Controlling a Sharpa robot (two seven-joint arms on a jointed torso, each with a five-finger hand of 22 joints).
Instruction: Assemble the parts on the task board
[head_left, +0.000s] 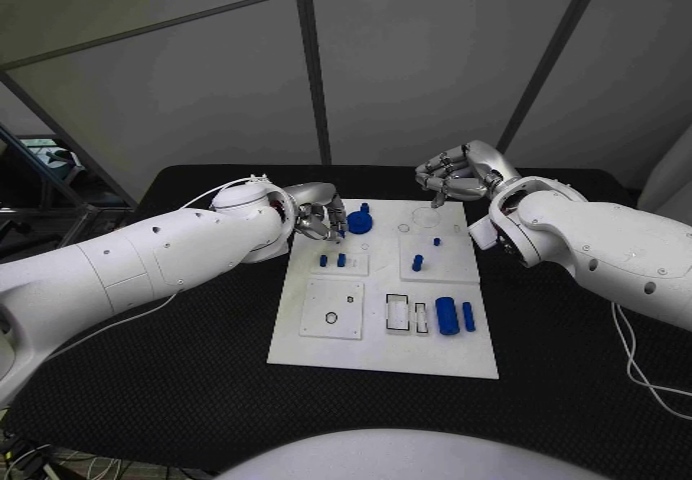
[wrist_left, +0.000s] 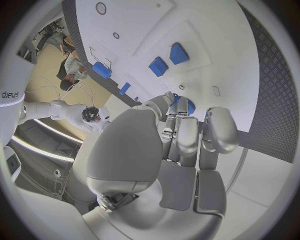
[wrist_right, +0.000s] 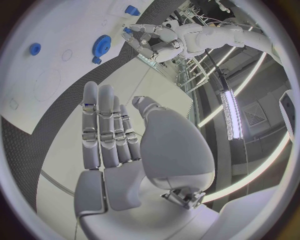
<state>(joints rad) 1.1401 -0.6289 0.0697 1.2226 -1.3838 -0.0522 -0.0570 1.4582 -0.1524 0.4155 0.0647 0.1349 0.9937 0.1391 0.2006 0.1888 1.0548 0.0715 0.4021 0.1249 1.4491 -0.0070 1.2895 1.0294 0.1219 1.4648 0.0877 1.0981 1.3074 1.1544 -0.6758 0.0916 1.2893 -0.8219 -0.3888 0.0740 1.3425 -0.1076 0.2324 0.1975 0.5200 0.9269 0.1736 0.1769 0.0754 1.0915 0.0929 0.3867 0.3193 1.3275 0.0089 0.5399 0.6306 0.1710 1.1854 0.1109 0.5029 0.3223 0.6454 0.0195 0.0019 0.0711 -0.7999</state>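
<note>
You have one white task board (head_left: 384, 362) and two hands, the left hand (head_left: 315, 217) and the right hand (head_left: 454, 172). Count at least eight blue parts. One is the round gear (head_left: 359, 223), just beside the left hand's fingers, with a small part by it. Four are small upright pegs (head_left: 325, 261) (head_left: 340, 260) (head_left: 417, 263) (head_left: 436, 241), and two are larger cylinders (head_left: 446, 315) (head_left: 469, 316), farthest from both hands' fingers.

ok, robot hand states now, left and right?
Left robot hand: at the blue gear; grip cannot be told.
Right robot hand: open, holding nothing.
</note>
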